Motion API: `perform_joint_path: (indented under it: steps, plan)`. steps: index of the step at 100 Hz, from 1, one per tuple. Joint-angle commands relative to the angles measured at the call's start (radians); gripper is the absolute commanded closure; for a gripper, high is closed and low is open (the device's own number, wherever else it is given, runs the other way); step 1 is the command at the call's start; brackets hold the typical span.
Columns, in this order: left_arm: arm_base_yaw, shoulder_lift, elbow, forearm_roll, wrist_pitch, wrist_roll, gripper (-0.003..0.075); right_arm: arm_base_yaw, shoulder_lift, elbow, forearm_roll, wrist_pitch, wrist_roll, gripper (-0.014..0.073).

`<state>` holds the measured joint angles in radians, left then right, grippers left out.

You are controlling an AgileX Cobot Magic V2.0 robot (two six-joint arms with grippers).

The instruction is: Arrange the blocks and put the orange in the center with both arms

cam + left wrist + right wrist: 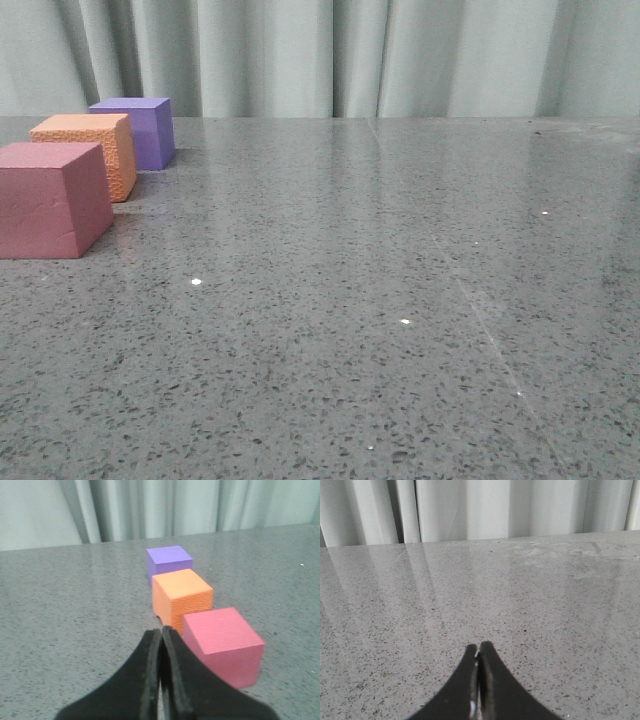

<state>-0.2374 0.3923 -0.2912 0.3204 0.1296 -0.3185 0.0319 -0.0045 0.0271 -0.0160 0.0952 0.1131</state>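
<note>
Pink-red cube (50, 200) cut by front view's left edge; arms unseen there

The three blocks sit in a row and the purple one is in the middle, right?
Not quite. The blocks do sit in a row, but the orange block is in the middle, with the purple block at the far end and the pink block at the near end. The front view shows it, and the left wrist view agrees.
</note>
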Motion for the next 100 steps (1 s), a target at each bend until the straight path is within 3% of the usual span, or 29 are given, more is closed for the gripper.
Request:
perform_joint_path:
  steps: [1, 17, 71, 100]
  plan:
    - [0.065, -0.021, 0.024, -0.100, -0.173, 0.101, 0.0739, -0.003, 0.008, -0.014, 0.004, -0.081, -0.007, 0.0661]
    - [0.123, -0.086, 0.135, -0.116, -0.291, 0.109, 0.0739, -0.003, 0.008, -0.014, 0.004, -0.081, -0.007, 0.0661]
    - [0.125, -0.432, 0.340, -0.122, -0.239, 0.109, 0.0739, -0.003, 0.008, -0.014, 0.004, -0.081, -0.007, 0.0661]
    - [0.125, -0.430, 0.340, -0.121, -0.166, 0.109, 0.0739, -0.003, 0.008, -0.014, 0.004, -0.080, -0.007, 0.0661]
